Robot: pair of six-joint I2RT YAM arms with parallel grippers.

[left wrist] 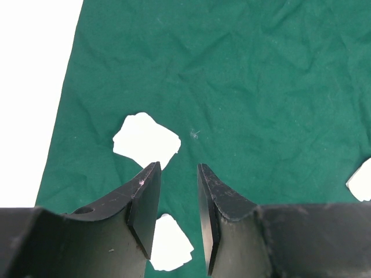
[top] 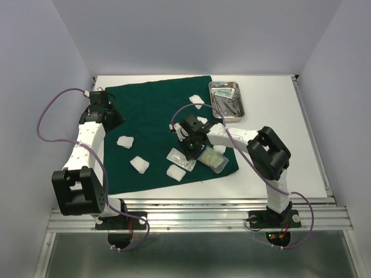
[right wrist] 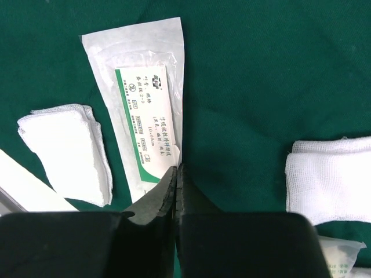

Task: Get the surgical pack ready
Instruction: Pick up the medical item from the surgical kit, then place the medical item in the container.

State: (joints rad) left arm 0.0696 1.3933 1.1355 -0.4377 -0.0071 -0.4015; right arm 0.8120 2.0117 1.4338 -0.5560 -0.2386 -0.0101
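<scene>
Overhead, a large dark green cloth drape [top: 156, 110] covers the left and middle of the white counter [top: 278, 127].
A small rectangular steel tray [top: 226, 83] sits at its 2 o'clock corner, and white gauze pads [top: 125, 141] lie scattered on the cloth. From the left wrist, the left jaws stand half apart and empty above the drape. From the right wrist, the right jaws pinch the edge of a sealed white packet with a green-bordered label [right wrist: 145, 110], which lies on the drape.
</scene>
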